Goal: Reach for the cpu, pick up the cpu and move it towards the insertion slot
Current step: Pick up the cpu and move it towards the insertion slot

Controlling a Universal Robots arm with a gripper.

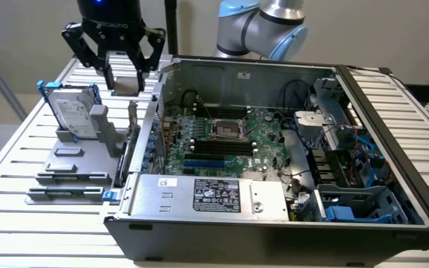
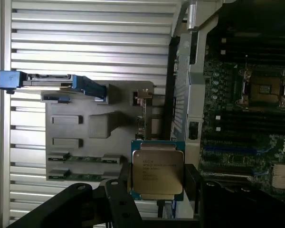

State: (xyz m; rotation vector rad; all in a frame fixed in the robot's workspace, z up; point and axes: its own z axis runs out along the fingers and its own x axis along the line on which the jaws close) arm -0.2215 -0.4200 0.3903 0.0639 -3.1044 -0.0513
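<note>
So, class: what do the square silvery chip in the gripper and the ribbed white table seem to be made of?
The square silvery cpu: brushed metal top, judging by its dull sheen and printed text, on a greenish board edge. The ribbed white table: probably painted or anodised metal slats, going by the even grooves and soft shine.

You have one cpu (image 2: 157, 172), one insertion slot (image 1: 227, 129), one upright hard drive (image 1: 74, 116), one grey parts holder (image 1: 76, 167), one open computer case (image 1: 274, 229), and one end effector (image 1: 124, 81) above the slatted worktop (image 1: 20, 151).
</note>
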